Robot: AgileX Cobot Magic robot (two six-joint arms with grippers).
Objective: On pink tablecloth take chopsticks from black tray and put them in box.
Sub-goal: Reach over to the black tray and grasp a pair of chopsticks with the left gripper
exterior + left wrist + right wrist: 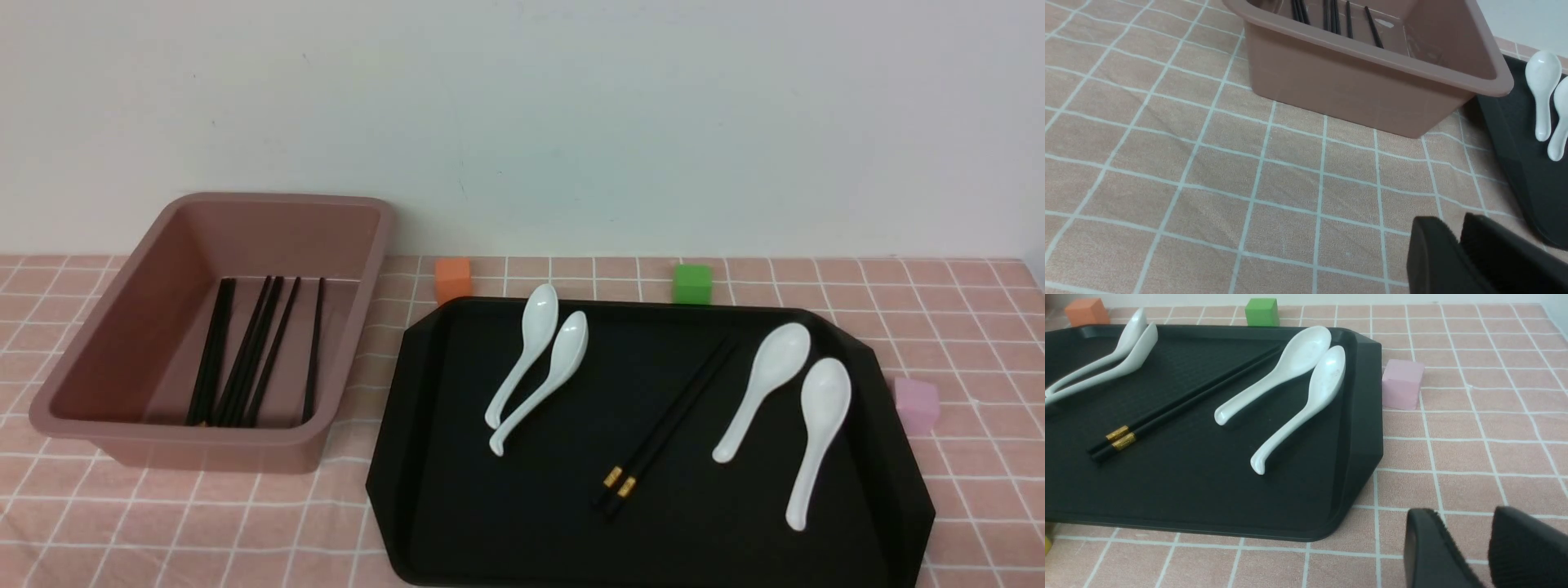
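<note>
A pair of black chopsticks (665, 425) with gold bands lies diagonally in the middle of the black tray (531, 523) on the pink tablecloth (963, 506). The pair also shows in the right wrist view (1184, 402). The mauve box (204, 445) stands left of the tray and holds several black chopsticks (245, 359). Neither gripper shows in the front view. My left gripper (1451, 222) is part open and empty, low over the cloth in front of the box (1351, 81). My right gripper (1461, 512) is open and empty over the cloth, beside the tray's near right corner (1355, 498).
Two pairs of white soup spoons (535, 343) (784, 376) lie on the tray either side of the chopsticks. An orange cube (453, 279) and a green cube (692, 283) sit behind the tray. A pale pink cube (916, 404) sits at its right edge.
</note>
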